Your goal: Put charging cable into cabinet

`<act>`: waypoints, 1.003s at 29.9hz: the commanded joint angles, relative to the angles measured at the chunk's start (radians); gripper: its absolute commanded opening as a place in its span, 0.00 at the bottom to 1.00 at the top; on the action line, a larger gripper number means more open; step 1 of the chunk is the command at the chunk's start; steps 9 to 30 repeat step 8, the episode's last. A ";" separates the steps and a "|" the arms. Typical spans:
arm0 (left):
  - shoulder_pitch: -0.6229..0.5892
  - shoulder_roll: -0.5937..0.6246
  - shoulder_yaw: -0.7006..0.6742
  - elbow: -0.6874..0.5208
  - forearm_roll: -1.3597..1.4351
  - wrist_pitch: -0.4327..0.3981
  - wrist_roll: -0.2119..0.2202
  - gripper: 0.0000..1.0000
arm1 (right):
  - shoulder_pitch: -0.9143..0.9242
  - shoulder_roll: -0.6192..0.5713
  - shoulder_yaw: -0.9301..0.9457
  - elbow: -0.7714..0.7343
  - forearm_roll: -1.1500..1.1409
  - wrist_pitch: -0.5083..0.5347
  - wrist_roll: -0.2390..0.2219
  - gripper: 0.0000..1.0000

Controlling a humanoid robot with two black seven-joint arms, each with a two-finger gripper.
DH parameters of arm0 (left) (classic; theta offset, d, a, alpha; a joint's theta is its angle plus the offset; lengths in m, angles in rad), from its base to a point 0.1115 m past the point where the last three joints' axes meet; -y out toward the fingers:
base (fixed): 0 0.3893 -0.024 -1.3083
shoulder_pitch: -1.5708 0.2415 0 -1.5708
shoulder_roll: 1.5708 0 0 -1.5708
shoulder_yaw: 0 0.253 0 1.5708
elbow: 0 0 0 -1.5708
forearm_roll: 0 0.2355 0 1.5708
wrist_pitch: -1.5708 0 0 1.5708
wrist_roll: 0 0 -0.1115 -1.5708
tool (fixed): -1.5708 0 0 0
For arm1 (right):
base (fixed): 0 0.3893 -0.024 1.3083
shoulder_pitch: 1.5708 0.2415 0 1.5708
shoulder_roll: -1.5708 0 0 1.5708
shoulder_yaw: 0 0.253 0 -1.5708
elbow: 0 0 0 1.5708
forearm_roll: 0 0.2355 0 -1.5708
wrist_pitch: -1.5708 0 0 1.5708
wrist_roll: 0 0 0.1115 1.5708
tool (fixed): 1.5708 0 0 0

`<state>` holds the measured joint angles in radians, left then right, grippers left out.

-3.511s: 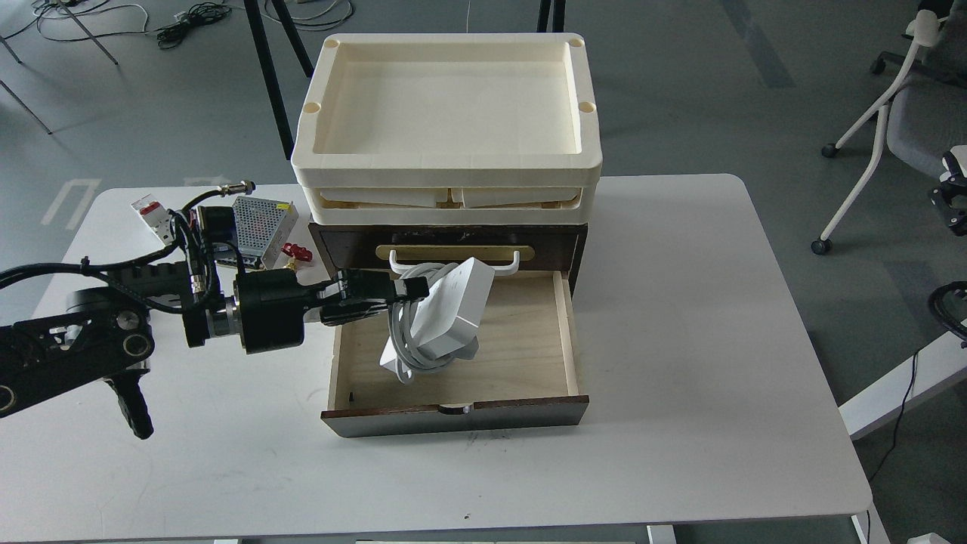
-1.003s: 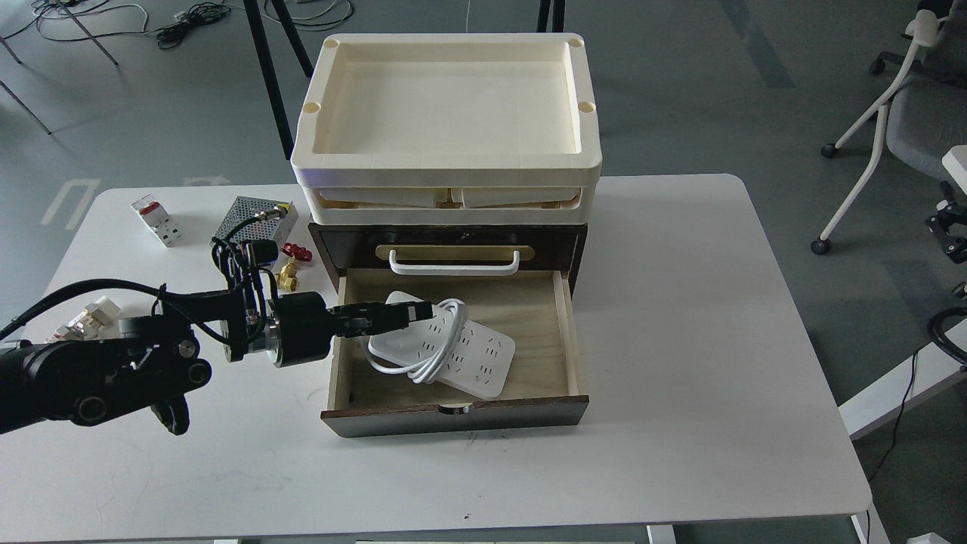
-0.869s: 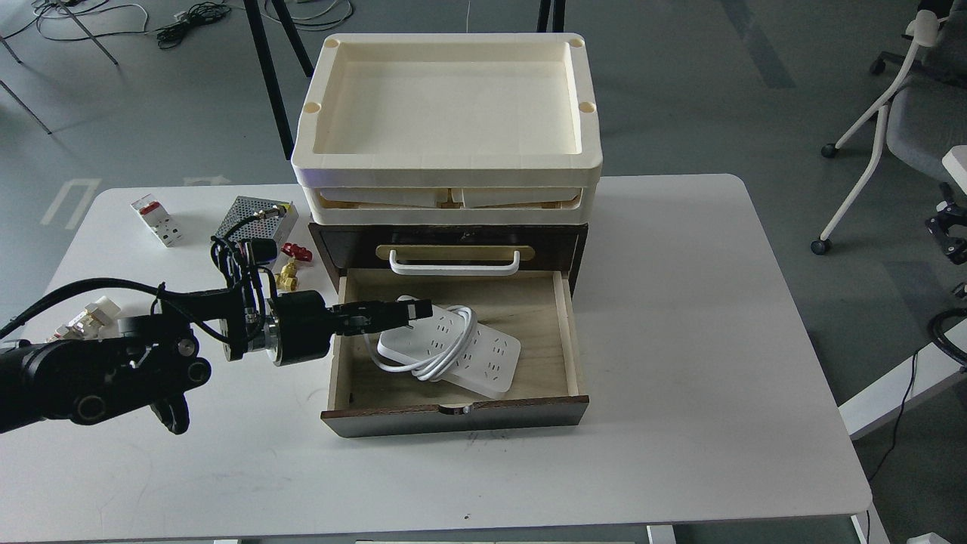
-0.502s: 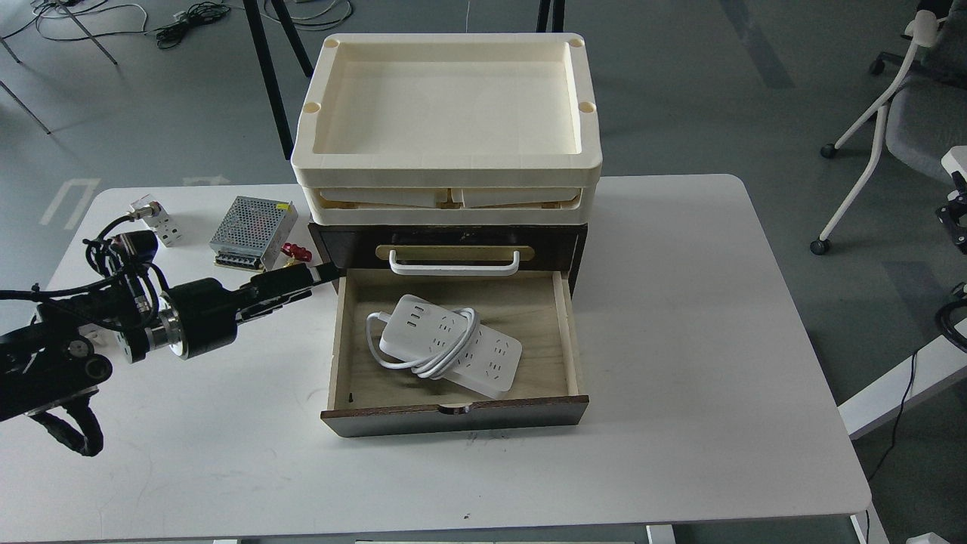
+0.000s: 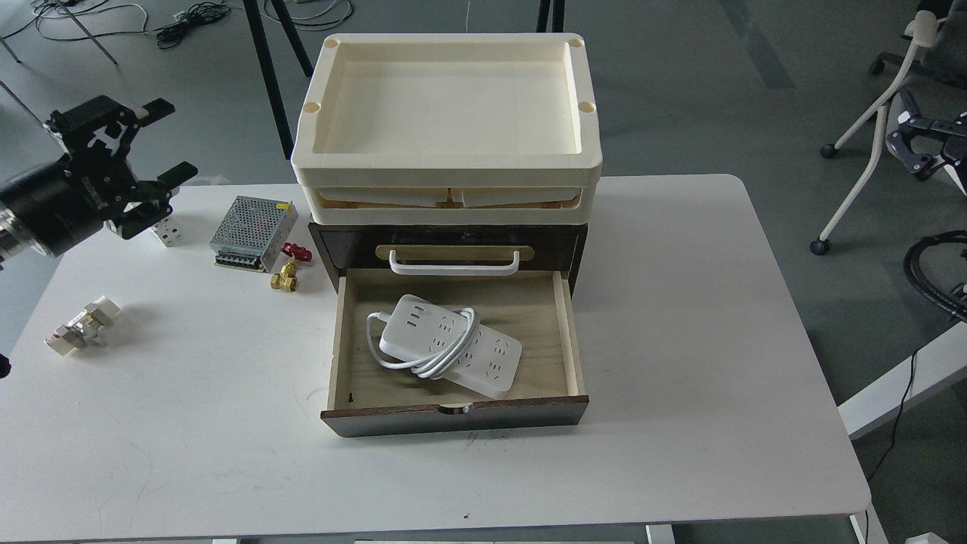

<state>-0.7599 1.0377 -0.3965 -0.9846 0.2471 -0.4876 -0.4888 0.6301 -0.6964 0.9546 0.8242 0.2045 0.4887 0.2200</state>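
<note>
So the left gripper (image 5: 155, 143) is moving fast through the upper left of the frame, lifted above the table edge, its two black fingers spread wide with nothing between them. My guess is it's moving to stay clear of the drawer. The right gripper is the dark hardware at the far right edge, but I can't tell whether its fingers are open.

Just below the left gripper there's a small white block with a red switch (image 5: 166, 230), mostly peeking out from behind the fingers. Right of that sits a silver mesh-cased power supply box (image 5: 253, 223), then a little red and brass valve fitting (image 5: 291, 264), all near the cabinet's left side. Further down on the left of the white table (image 5: 680, 317) there's a small white connector piece (image 5: 81, 326) on its own.

Centre of the frame: the small dark-brown wooden cabinet (image 5: 559, 238) with its pale plywood drawer (image 5: 529, 310) pulled out toward the bottom of the picture. The long white power strip with its thick cord looped round the middle (image 5: 449, 355) lies flat on the drawer floor, angled diagonally, probably since that's how it fits with the cord bundled. Nothing is touching it.

Stacked cream plastic trays (image 5: 446, 162) sit on top of the cabinet, so the drawer was the only way in. Looks like only closing the drawer remains, if that.
</note>
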 commanded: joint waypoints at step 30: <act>-0.038 -0.292 -0.189 0.443 -0.086 -0.001 0.000 0.99 | 0.049 0.003 -0.013 -0.013 -0.030 0.000 0.010 1.00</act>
